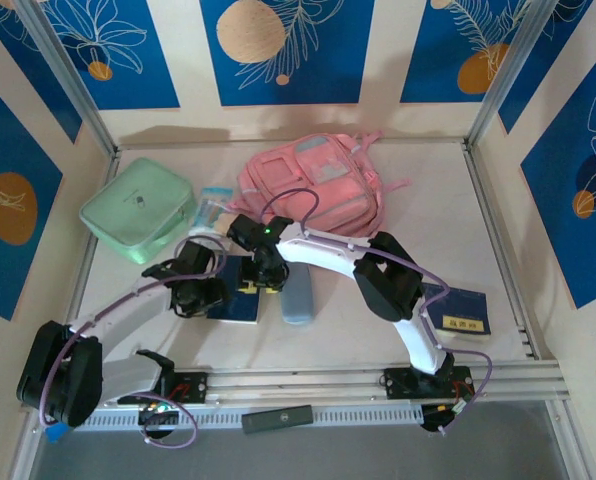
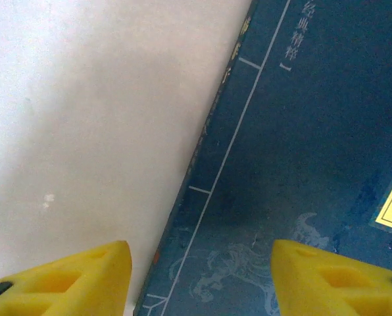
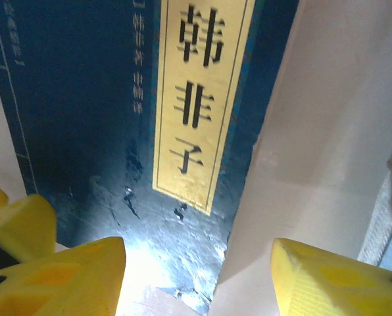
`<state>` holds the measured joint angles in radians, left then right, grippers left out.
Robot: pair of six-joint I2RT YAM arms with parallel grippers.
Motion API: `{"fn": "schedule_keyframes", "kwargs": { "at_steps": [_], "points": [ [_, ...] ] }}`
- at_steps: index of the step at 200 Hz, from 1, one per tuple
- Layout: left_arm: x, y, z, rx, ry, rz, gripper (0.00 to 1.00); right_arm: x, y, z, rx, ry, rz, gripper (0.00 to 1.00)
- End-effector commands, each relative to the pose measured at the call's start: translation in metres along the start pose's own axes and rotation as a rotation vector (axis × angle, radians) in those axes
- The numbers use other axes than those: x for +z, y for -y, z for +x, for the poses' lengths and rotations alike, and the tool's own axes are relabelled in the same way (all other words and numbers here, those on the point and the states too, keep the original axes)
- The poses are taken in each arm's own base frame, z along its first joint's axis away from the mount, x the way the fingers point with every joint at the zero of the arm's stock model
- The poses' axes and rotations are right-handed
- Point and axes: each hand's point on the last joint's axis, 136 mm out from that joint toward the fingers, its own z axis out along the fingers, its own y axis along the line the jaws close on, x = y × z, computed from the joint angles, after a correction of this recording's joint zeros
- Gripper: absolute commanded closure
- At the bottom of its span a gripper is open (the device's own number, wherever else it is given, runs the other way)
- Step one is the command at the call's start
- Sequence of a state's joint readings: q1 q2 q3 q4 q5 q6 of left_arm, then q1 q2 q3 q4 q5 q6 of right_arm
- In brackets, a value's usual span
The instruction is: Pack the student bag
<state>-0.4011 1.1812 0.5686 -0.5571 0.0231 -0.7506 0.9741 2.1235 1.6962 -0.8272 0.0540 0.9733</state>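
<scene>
A: Start at the left gripper [image 2: 199, 283]. How do its jaws stand?

B: Apart, with nothing held. One yellow fingertip [image 2: 71, 280] hangs over the bare white table [image 2: 84, 118], and the other is over a dark blue book [image 2: 301, 145]. The book's long edge runs up between them.

A: And the right gripper [image 3: 196, 283]?

B: Its jaws are apart too, and empty. It is over the same book, whose other edge runs up through the gap. The left finger [image 3: 84, 276] is above the cover, just below the yellow title label [image 3: 196, 99] with black characters. The right finger is over the table.

A: So from above both meet at that book?

B: Yes. The left gripper [image 1: 203, 292] and the right gripper [image 1: 268, 275] face each other across the dark blue book [image 1: 240, 305], which lies flat.

A: What lies around them?

B: Just right of the right jaws is a pale blue oblong case [image 1: 298, 298], beside the book. Beyond the left jaws and off to their left sits a mint green case [image 1: 138, 210]. A second blue book [image 1: 465, 312] lies well to the right, by the right arm's lower link.

A: And the student bag?

B: The student bag [image 1: 313, 185] lies past both jaws at the far side of the table, front pockets up. Neither gripper touches it.
</scene>
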Motion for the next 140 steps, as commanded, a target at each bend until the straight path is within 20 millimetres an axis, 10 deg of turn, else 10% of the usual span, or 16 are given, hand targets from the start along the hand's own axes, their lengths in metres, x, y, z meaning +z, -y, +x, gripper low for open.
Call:
{"fn": "schedule_keyframes", "kwargs": {
  "at_steps": [1,47,140],
  "points": [
    [0.005,-0.001,0.009,0.006,-0.036,0.020,0.43,0.018,-0.001,-0.001,0.018,-0.044,-0.034,0.40],
    [0.015,0.005,0.016,0.000,-0.060,0.052,0.54,0.032,-0.002,-0.004,0.028,-0.070,-0.007,0.41],
    [0.019,-0.004,0.019,0.011,-0.061,-0.010,0.64,-0.020,-0.050,0.001,-0.057,-0.047,-0.222,0.47]
  ]
}}
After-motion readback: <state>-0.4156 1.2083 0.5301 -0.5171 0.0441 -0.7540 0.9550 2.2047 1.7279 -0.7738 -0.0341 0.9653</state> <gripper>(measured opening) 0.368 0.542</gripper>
